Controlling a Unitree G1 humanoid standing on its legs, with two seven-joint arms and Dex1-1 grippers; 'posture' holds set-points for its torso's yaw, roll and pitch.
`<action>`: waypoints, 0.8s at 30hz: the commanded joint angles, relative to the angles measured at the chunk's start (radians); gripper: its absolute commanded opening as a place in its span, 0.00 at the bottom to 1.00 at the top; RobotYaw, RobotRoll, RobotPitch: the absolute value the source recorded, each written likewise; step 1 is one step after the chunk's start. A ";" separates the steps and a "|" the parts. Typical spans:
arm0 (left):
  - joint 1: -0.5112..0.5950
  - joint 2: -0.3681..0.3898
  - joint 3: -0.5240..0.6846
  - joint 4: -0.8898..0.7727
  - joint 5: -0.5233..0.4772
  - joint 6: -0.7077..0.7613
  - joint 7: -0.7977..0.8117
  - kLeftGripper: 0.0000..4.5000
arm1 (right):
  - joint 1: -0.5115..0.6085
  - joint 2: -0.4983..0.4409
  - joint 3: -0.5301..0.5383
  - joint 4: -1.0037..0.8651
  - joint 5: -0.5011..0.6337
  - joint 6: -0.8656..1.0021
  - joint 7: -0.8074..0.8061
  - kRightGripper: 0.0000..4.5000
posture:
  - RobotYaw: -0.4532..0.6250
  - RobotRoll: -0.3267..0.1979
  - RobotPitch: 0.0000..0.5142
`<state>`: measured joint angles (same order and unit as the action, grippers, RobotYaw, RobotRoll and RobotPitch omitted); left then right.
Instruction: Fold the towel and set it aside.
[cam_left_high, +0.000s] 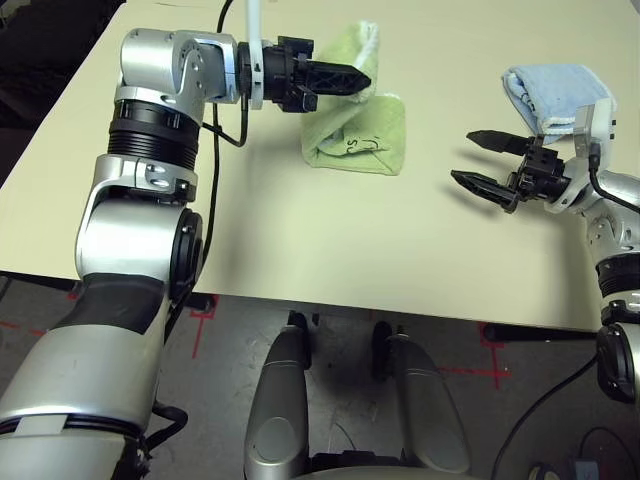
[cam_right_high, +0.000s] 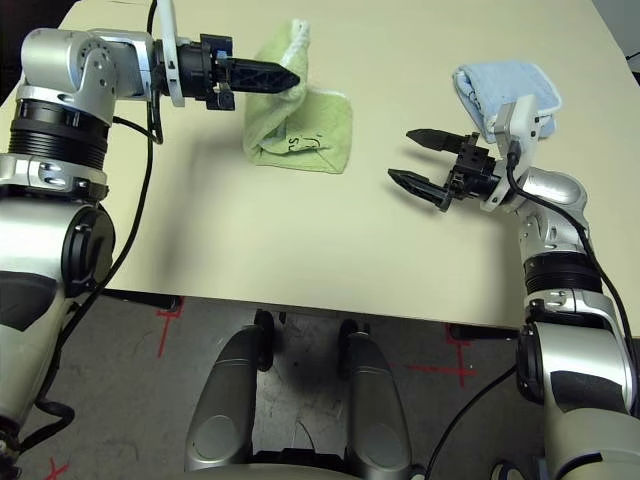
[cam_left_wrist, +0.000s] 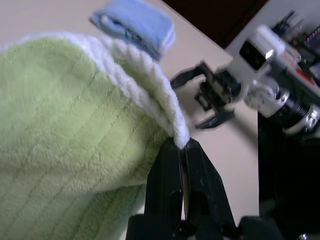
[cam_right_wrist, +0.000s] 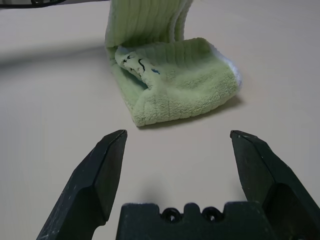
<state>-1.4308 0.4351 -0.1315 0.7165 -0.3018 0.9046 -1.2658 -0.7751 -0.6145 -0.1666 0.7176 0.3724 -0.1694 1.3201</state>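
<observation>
A: How many items, left to right?

B: Two towels, two hands on one surface (cam_left_high: 300, 250). The left hand (cam_left_high: 360, 80) pinches the green towel (cam_left_high: 365, 140), lifting one white-edged corner; the rest lies folded mid-surface. The right hand (cam_left_high: 478, 160) hangs spread wide, holding nothing. The blue towel (cam_left_high: 555, 92) lies far right.

A: View differences?

B: The right wrist view reveals dark print (cam_right_wrist: 140, 65).

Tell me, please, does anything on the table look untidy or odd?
Only the green towel: the left gripper lifts one edge, so it stands half raised and crumpled. The blue towel lies neatly folded.
</observation>
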 joint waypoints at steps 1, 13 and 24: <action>0.008 -0.014 -0.021 0.004 0.019 -0.033 -0.005 0.00 | 0.018 -0.006 -0.007 -0.021 0.004 0.007 -0.001 1.00 | 0.50 0.62 0.51; 0.005 -0.102 0.017 0.023 0.007 -0.045 0.074 0.00 | 0.030 -0.006 -0.005 -0.047 0.005 0.019 -0.007 1.00 | 0.50 0.62 0.51; 0.044 -0.133 -0.028 -0.020 0.026 -0.040 0.069 0.00 | 0.033 -0.004 -0.003 -0.070 0.004 0.029 -0.013 1.00 | 0.49 0.62 0.51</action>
<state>-1.3982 0.3147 -0.1389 0.7148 -0.2861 0.8745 -1.2017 -0.7647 -0.6141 -0.1665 0.6657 0.3731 -0.1445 1.3067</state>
